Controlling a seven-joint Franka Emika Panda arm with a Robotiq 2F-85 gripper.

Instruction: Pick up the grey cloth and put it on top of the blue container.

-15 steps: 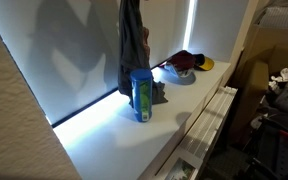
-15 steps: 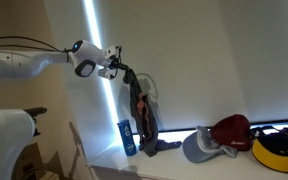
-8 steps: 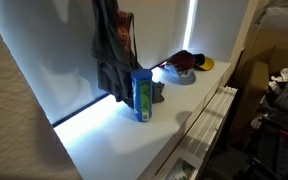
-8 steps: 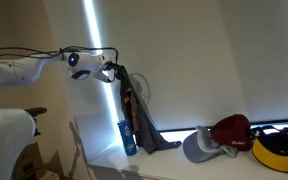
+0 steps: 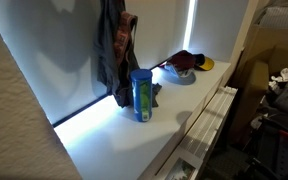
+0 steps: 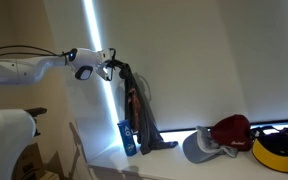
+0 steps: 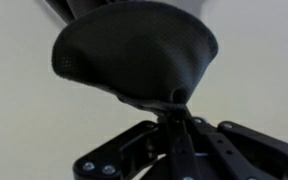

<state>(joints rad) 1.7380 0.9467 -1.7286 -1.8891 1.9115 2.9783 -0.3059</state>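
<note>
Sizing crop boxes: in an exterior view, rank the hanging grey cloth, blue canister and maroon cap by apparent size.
1. Long dark grey fabric cloth, hanging from the pincer.
2. Rounded maroon cap; possibly nearer the camera.
3. Slim blue cylindrical canister.

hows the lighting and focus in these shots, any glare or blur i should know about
In an exterior view, blown-out light strips along the edges of the blind glare behind the blue container, and soft shadows lie on the blind beside the hanging grey cloth. In the wrist view the cloth sits very close, dim and soft-focused, above the dark gripper.
</note>
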